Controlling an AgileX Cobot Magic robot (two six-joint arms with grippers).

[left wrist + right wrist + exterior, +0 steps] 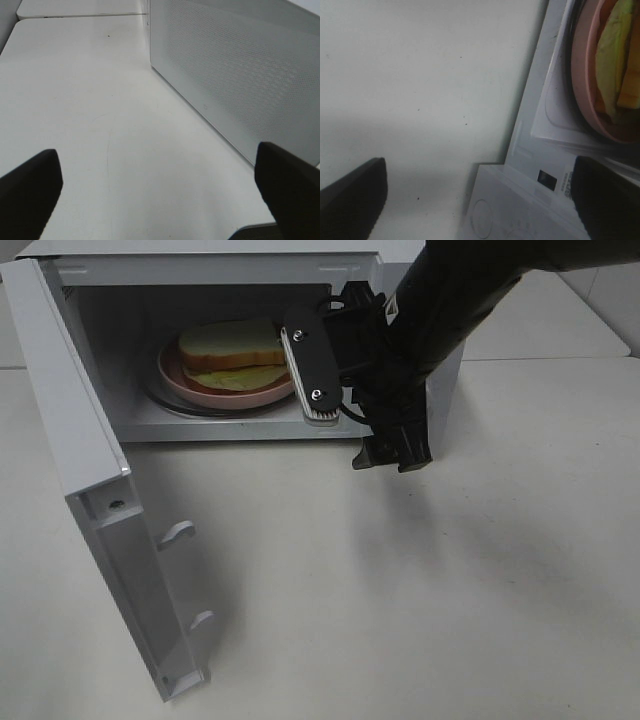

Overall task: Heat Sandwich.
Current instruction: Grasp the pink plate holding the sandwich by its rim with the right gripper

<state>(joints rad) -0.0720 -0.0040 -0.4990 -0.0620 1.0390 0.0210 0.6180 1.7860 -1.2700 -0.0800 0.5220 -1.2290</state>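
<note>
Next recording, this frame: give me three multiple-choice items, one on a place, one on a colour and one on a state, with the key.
1. Where is the sandwich?
A. on the table
B. inside the microwave
C. held in a gripper

2. What colour is the plate under it?
A. blue
B. white
C. pink

3. How does the door stand?
A. open
B. shut
C. taken off

Key:
1 B: it lies on the plate within the oven's cavity.
2 C: the rim around the bread shows pink.
3 A: it is swung wide, hinged at the left of the high view, leaving the cavity open.
</note>
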